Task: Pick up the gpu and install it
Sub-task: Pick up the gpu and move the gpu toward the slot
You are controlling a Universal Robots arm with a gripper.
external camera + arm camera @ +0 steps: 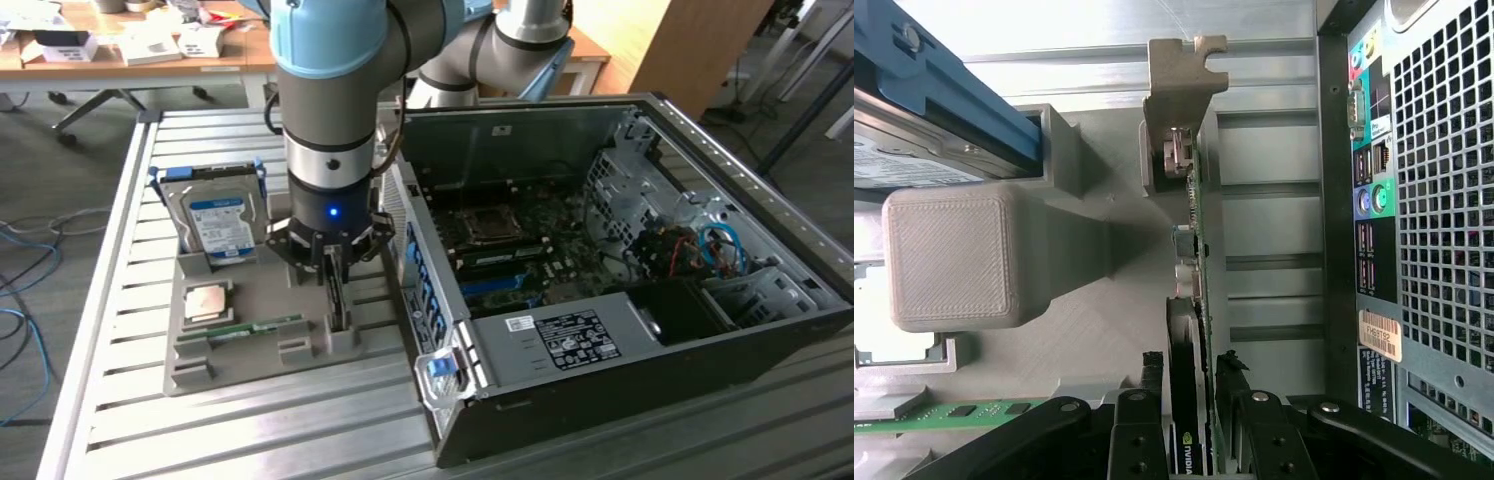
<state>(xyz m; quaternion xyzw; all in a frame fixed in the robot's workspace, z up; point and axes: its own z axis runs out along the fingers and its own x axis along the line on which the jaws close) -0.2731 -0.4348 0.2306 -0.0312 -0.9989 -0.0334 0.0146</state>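
The gpu (338,305) stands on edge in a slot of the grey holder tray (200,372), right beside the open computer case (641,330). My gripper (331,268) reaches straight down onto it. In the wrist view the gpu (1192,250) appears edge-on, with its silver bracket (1179,90) at the far end. The gripper (1189,368) has its two black fingers (1151,368) on either side of the card. The card still sits in its slot.
On the same tray stand a silver hard drive with a blue label (220,225), a square processor chip (210,300) and a green memory stick (243,328). The case's motherboard (514,255) lies exposed. The case's rear port panel (1374,200) is close beside the card.
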